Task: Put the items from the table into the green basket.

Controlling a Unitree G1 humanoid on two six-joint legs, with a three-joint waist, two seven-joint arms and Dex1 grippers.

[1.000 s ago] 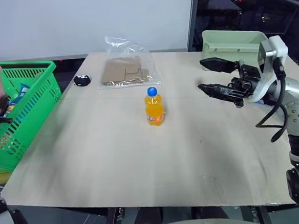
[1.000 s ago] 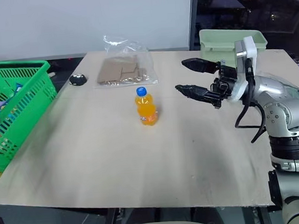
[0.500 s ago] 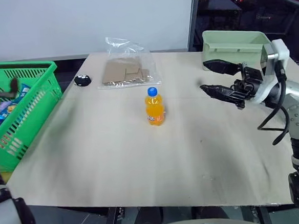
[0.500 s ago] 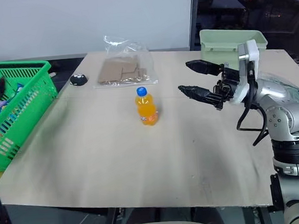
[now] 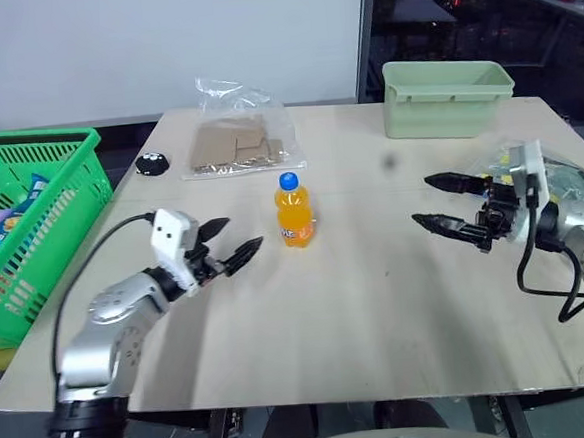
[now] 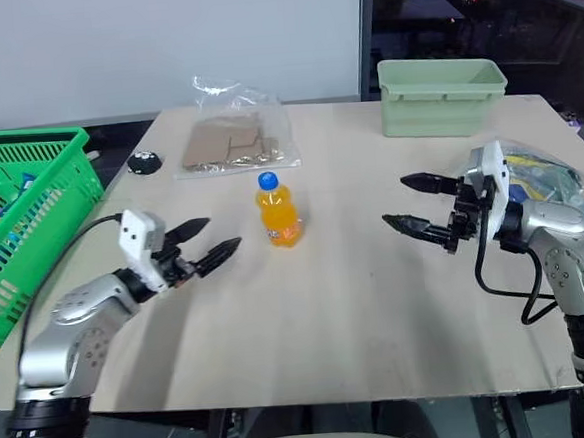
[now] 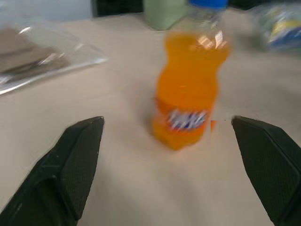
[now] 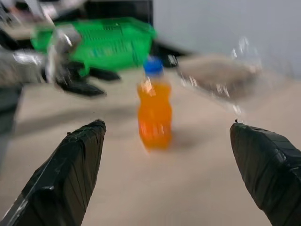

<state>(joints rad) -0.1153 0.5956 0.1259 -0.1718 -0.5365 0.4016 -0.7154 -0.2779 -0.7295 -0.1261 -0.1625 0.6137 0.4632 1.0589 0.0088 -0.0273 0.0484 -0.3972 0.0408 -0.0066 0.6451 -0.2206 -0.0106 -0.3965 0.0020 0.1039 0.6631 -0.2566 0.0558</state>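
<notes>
The orange bottle [image 5: 293, 211] stands upright on the table [image 5: 360, 325] at frame centre, between both grippers. The left gripper [image 5: 229, 241], left of centre, and the right gripper [image 5: 439, 202], at right, both gape empty. The green basket [image 5: 33, 237] sits at the left edge

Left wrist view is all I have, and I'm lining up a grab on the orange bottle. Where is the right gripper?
Observer: The right gripper hangs open over the table, on the far side of the bottle from the left gripper, pointing at the bottle.
Operator: Is the basket within reach of my arm?
Observer: The green basket stands off the table's left edge, beside the left arm.
Operator: Anything in it?
Observer: Yes, some colourful packets lie inside.
</notes>
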